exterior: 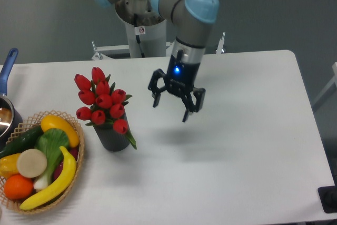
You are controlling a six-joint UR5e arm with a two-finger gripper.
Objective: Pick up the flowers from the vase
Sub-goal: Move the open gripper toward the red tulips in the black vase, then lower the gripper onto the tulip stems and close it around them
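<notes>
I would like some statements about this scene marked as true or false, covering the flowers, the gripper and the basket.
1. The red tulips stand in the dark grey vase. True.
2. The gripper is closed on the tulips. False: it is open, empty, and to the right of them.
3. The wicker basket lies right of the vase. False: it lies left of it.
4. A banana lies in the basket. True.
5. The vase lies on its side. False: it stands upright.

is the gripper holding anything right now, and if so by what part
Nothing is held. The gripper hangs open in the air to the right of the flowers, which stand untouched in the vase.
</notes>
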